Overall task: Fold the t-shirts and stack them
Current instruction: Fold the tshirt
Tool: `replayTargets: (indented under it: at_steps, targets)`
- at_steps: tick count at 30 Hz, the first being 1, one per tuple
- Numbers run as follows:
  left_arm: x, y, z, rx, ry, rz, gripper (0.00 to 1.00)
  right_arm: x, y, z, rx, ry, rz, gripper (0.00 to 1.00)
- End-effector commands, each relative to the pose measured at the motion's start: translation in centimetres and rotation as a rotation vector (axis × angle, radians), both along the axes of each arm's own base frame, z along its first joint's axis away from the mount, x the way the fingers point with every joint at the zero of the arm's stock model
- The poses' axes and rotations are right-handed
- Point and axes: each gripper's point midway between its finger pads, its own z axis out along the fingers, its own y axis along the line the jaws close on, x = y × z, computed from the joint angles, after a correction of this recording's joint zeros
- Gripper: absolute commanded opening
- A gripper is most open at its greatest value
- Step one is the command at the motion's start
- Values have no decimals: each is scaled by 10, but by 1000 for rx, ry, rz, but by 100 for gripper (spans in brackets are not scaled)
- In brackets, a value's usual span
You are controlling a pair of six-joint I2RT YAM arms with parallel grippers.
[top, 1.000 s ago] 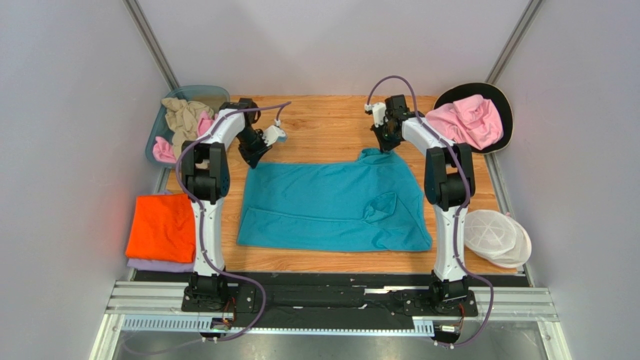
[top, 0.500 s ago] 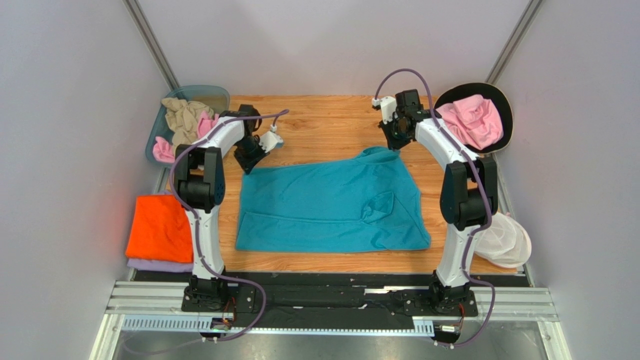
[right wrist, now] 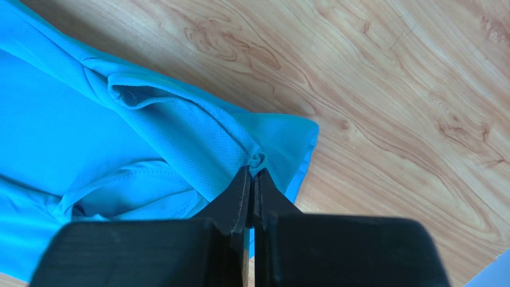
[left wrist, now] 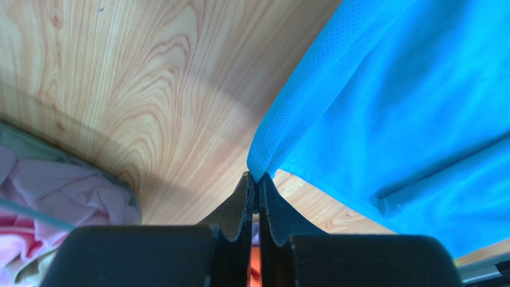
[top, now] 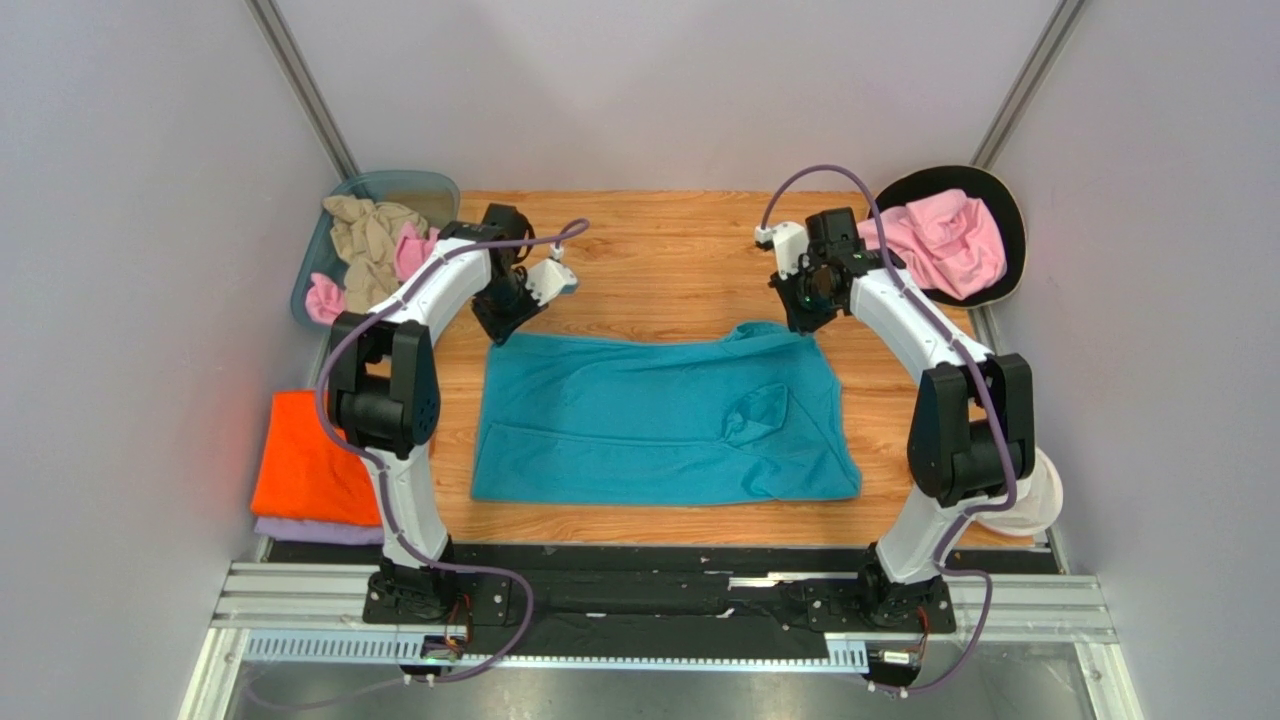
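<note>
Two far corners of the teal t-shirt (top: pixel 661 428) are pinched. The left gripper (left wrist: pixel 256 179) is pressed closed on the far-left corner, with cloth caught between its tips. The right gripper (right wrist: pixel 252 170) is likewise clamped on a bunched fold at the far-right corner. The shirt is spread across the middle of the wooden table (top: pixel 661 248), near hem flat. A folded orange shirt (top: pixel 308 450) is stacked on a lavender one (top: pixel 308 531) at the left edge. Crumpled clothes (top: pixel 368 240) are held in the teal bin (top: pixel 433 186), and a pink garment (top: pixel 947 248) in the black basket (top: pixel 1017 248).
</note>
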Motion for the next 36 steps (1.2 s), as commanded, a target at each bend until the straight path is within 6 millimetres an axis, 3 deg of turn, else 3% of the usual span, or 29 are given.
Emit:
replayTargets:
  at_steps: [1,19,36]
  targets:
    - [-15,-2,20,0,-28,12,0,-11,3,24,27,-65,30,0]
    - [-80,3,14,-14,22,35,0,-75,0,11,52,-2,49,0]
    - [-98,5,-10,4,96,39,0,-99,2,-3,55,41,64,0]
